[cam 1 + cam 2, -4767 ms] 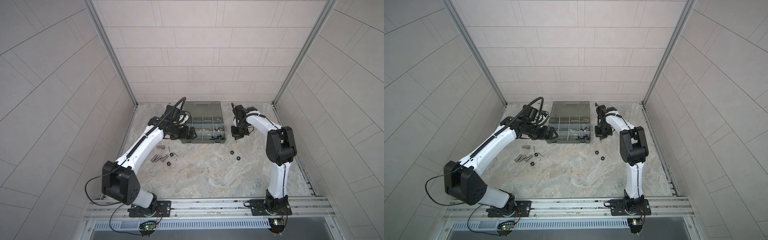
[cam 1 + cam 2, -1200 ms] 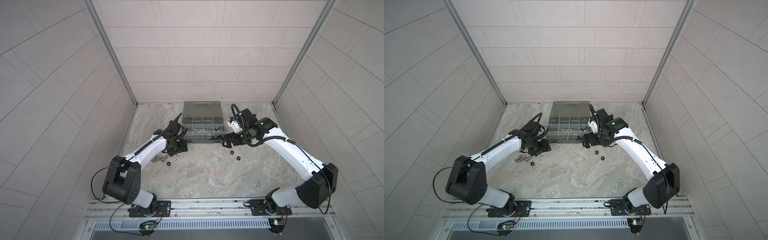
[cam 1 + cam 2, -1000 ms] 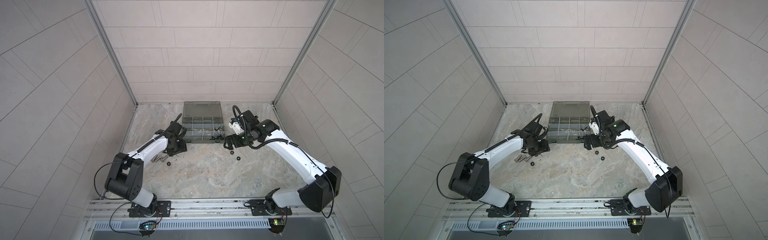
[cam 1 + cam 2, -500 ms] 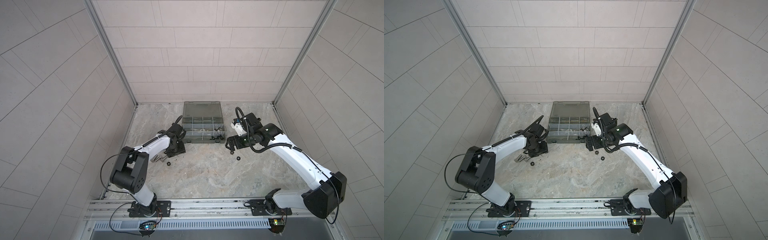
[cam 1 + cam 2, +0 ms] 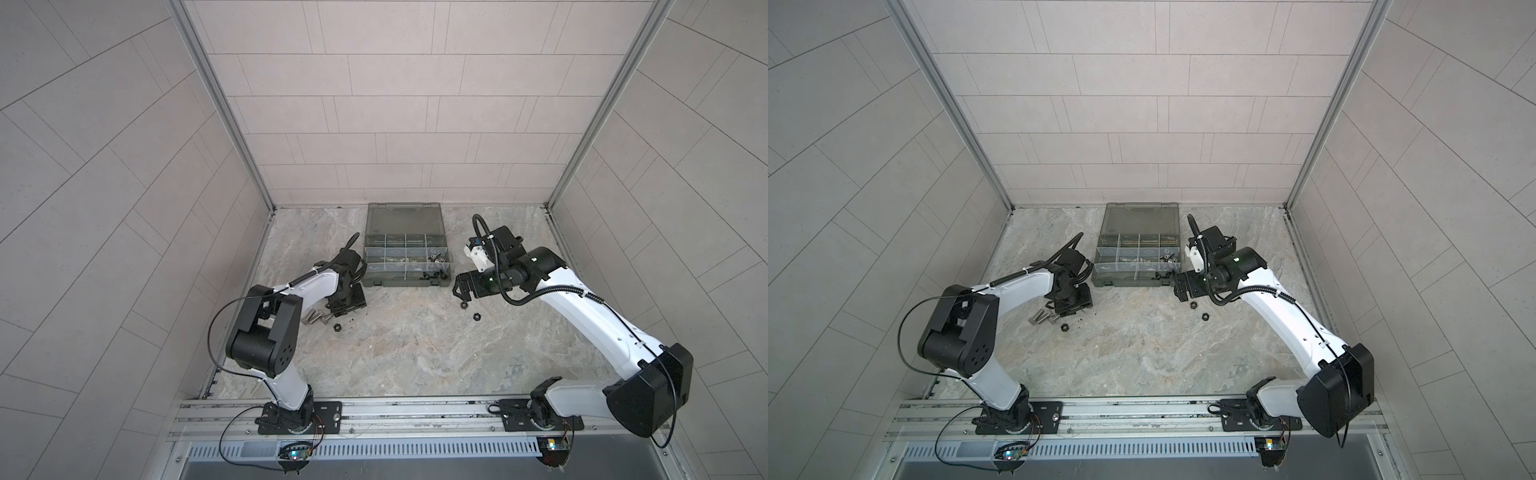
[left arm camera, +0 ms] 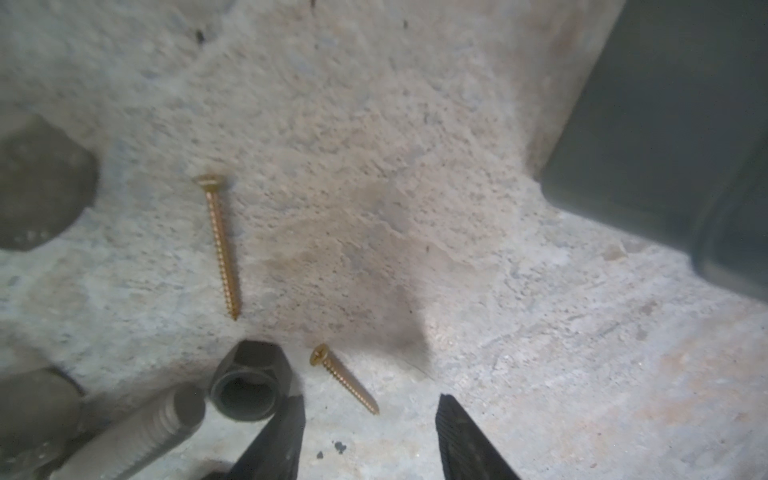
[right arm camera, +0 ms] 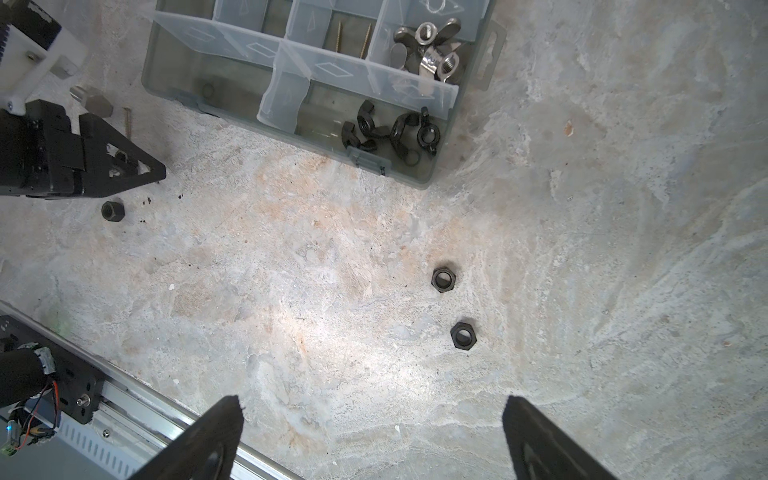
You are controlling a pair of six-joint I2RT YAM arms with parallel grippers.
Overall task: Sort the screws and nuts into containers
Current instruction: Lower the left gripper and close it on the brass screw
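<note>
Brass screws (image 6: 220, 245) and black hex nuts (image 7: 444, 279) lie loose outside the open case (image 7: 178, 75).

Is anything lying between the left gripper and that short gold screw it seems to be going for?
Nothing visible. The short gold screw lies on bare table just ahead of the open left gripper. A black hex nut sits close beside the gripper, not in between.
</note>
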